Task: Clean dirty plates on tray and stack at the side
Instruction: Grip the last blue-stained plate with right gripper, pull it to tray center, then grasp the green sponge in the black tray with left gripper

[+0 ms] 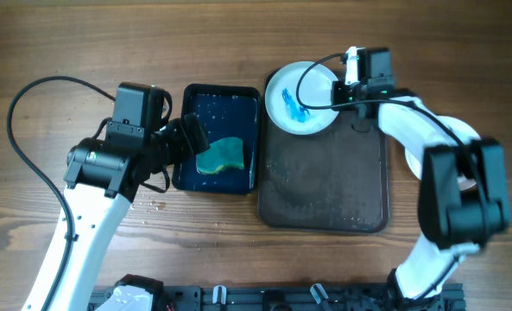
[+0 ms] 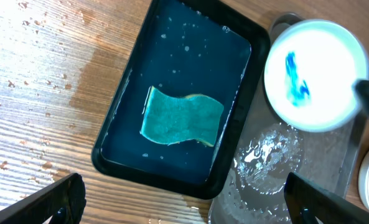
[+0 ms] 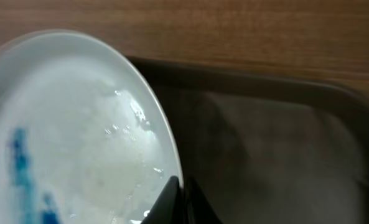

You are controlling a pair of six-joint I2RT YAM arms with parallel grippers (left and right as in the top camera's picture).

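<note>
Overhead, a dirty plate (image 1: 300, 97) with a blue smear sits on the far left corner of the dark tray (image 1: 325, 186). The right tool (image 1: 340, 93) is at the plate's right edge. In the right wrist view its two fingers (image 3: 172, 198) are pinched together on the rim of the plate, so it has hold of it. The plate looks wet and shiny there.

To the left of the tray, just beside it, is a black tub (image 1: 186, 130) with water in it. A green sponge (image 1: 221, 155) lies flat in the tub. The left tool (image 1: 189, 140) is over the left side of the tub. In the left wrist view its fingers (image 2: 60, 196) are spread wide apart with nothing in them. They are not touching the sponge.

The tray has water on it near the plate. Another white plate (image 1: 414, 160) lies on the table (image 1: 66, 52) right of the tray, partly hidden under the right arm. Small drops of water sit on the table near the tub.
</note>
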